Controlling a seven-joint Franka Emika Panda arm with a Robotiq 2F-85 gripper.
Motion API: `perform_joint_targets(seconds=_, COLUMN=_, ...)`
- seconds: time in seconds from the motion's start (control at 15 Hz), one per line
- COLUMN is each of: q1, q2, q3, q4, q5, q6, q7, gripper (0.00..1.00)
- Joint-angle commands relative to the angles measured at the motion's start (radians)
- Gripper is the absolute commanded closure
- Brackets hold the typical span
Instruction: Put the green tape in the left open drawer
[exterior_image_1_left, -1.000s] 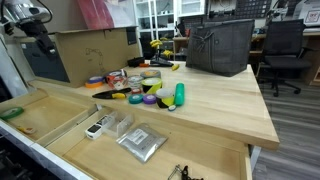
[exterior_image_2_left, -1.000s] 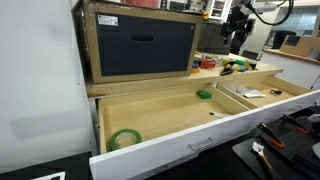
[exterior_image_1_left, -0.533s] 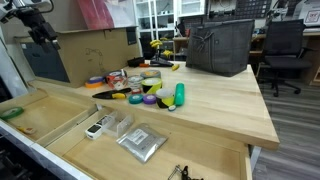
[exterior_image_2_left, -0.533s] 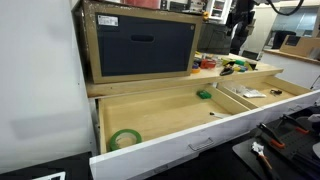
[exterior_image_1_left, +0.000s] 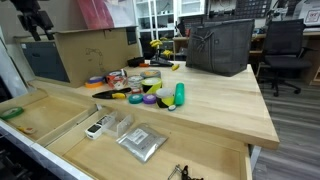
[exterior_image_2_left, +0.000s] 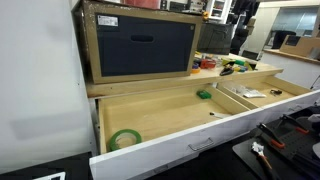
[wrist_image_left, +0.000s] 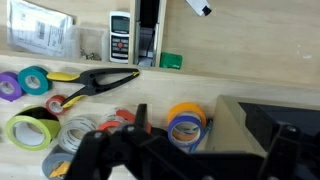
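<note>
The green tape lies flat as a low ring on the plywood bottom of the left open drawer, near its front corner. It also shows at the frame edge in an exterior view, inside the same drawer. My gripper hangs high above the back of the table, far from the tape, and shows at the top of an exterior view. In the wrist view its dark jaws are spread wide with nothing between them. The green tape is out of the wrist view.
A cardboard box stands at the table's back. Tape rolls and a green bottle lie mid-table. The other drawer holds clear boxes and a silver pouch. A small green block lies deep in the left drawer.
My gripper has risen steadily toward the top of both exterior views. The green tape stays still in the drawer.
</note>
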Motion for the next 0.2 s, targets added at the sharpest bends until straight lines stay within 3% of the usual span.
perform_joint_targets(seconds=0.0, q1=-0.007, q2=0.001, q3=0.011, q4=0.003, q5=0.001, q6=-0.003, q7=0.001, gripper=0.00)
perform_joint_targets(seconds=0.13, q1=-0.007, q2=0.001, q3=0.012, q4=0.003, q5=0.000, q6=-0.003, q7=0.002, gripper=0.00)
